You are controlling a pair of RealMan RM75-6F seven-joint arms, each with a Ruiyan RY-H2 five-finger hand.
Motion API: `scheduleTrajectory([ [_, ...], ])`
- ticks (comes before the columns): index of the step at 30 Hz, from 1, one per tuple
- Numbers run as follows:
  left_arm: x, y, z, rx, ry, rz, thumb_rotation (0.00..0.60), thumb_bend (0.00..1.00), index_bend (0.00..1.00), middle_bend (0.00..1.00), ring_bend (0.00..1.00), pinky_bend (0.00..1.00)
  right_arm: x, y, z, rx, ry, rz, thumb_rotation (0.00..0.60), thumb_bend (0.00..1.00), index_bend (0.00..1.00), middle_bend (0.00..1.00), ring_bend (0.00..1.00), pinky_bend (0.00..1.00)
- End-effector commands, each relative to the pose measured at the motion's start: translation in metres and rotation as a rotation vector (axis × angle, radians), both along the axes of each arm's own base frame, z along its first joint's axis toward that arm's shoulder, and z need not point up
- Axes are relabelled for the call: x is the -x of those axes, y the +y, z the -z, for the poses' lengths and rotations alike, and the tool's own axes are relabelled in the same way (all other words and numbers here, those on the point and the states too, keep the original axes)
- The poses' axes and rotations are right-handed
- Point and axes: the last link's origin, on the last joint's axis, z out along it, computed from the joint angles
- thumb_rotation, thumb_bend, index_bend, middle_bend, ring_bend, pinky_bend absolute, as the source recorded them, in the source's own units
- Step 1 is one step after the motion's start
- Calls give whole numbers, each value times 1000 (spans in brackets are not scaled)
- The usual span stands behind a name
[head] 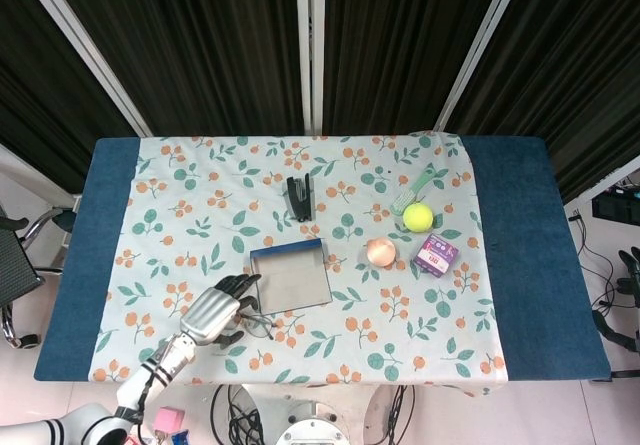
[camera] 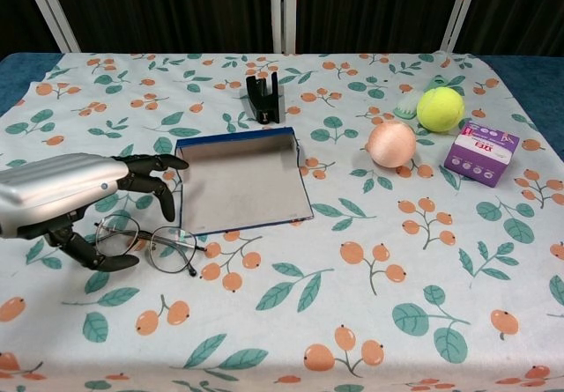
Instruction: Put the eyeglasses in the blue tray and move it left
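One eyeglasses (camera: pixel 148 245), one blue tray (camera: pixel 240 181), two balls (camera: pixel 440 108), one stapler (camera: pixel 263 98), one purple box (camera: pixel 481 153).

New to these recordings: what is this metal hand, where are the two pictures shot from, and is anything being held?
The machine is a two-armed robot with human-like hands, steered remotely. One picture looks down from its head, the other looks forward from its chest. Only the left hand shows, with its fingers spread above the eyeglasses; it holds nothing, and the glasses lie on the flowered tablecloth. Beside them sits the empty blue tray, where the glasses are meant to go. Further off are a black stapler, a peach ball, a tennis ball, a green brush and a small purple box. The right hand is out of sight.
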Motion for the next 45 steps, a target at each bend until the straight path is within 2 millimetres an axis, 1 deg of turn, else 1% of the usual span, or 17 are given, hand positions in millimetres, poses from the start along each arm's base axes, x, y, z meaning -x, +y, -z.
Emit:
scheduleTrajectory([
  [1,0,2,0,-7,3,0,600,274,401,37,58,135,0,0,0,-1,0,1,600,200,0,0,0,0],
  [6,0,4,0,-11,9,-4,600,301,463,40,58,135,1,-1,1,-5,0,4,600,200,0,0,0,0],
  [11,-1,5,2,-8,-1,-12,600,331,483,42,58,135,1,-1,2,-8,-1,5,600,200,0,0,0,0],
  [19,-1,6,6,2,-2,-18,600,347,512,47,58,135,4,1,1,-7,-1,14,600,200,0,0,0,0],
  [22,-2,7,7,-2,-9,-22,600,381,537,54,58,135,5,1,0,-5,-2,16,600,200,0,0,0,0],
  [27,-3,7,8,-10,-20,-26,600,485,588,77,58,135,6,1,1,-8,-4,17,600,200,0,0,0,0],
  [30,-3,9,7,-20,-27,-34,600,513,617,84,58,135,6,0,2,-10,-6,17,600,200,0,0,0,0],
  [34,-6,9,5,-42,-46,-44,600,518,634,87,58,135,7,1,2,-6,-7,19,600,200,0,0,0,0],
  [38,-17,8,0,-63,-87,-55,600,535,643,88,58,135,8,1,1,-3,-7,20,600,199,0,0,0,0],
  [41,-30,9,-2,-85,-94,-46,600,537,651,88,58,135,8,1,2,-4,-9,18,600,200,0,0,0,0],
  [45,-55,11,1,-115,-101,-36,600,538,660,88,54,135,8,2,2,-3,-15,14,600,200,0,0,0,0],
])
